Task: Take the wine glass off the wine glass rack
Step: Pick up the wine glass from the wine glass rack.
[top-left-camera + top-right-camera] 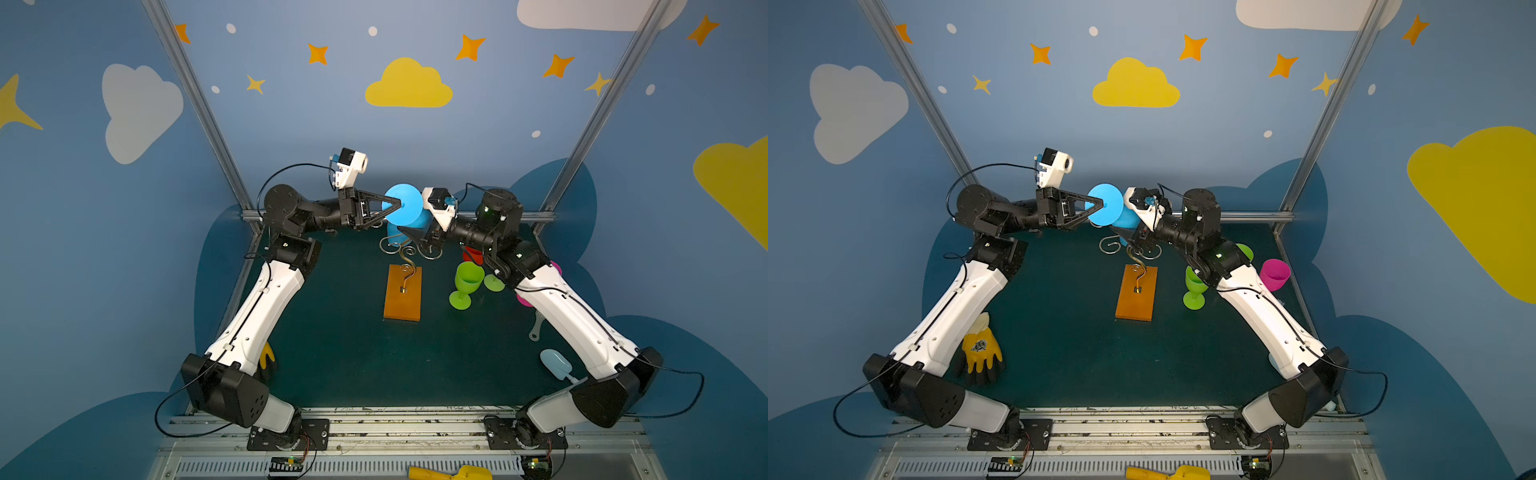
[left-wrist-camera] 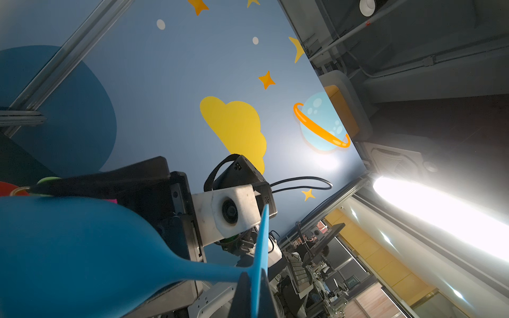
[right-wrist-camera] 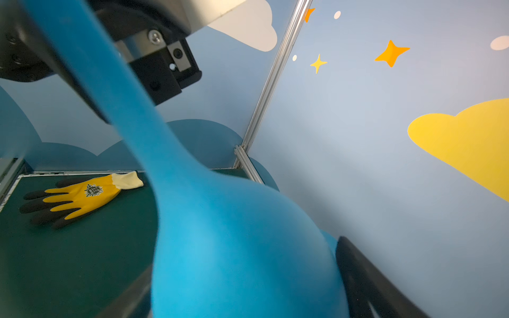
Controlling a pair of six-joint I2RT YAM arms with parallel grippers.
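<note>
Left gripper (image 1: 397, 204), reaching in level from the robot's left, is clenched on the round foot of a blue wine glass (image 1: 405, 198), one finger on each face. The glass is upside down: the foot is uppermost and tilted toward the camera in both top views, and the bowl hangs below and a little behind. Its long axis runs steeply down from the left gripper's tips toward the right gripper (image 1: 417, 236). That gripper comes in lower from the opposite side, jaws spread wide to either side of the bowl (image 3: 237, 234). In the right wrist view a black finger (image 3: 363, 280) lies right beside the bowl's flank; whether that gripper presses or merely brackets the bowl cannot be told. Below the bowl are the metal scroll arms (image 1: 390, 246) of the wine glass rack (image 1: 401, 303), whose orange-brown base rests mid-table. The glass sits just above and behind those scrolls; whether its rim is clear of the wire is hidden. Judged from this, the left arm has the glass, and lifting it along the stem's axis, away from the scrolls, should free it
</note>
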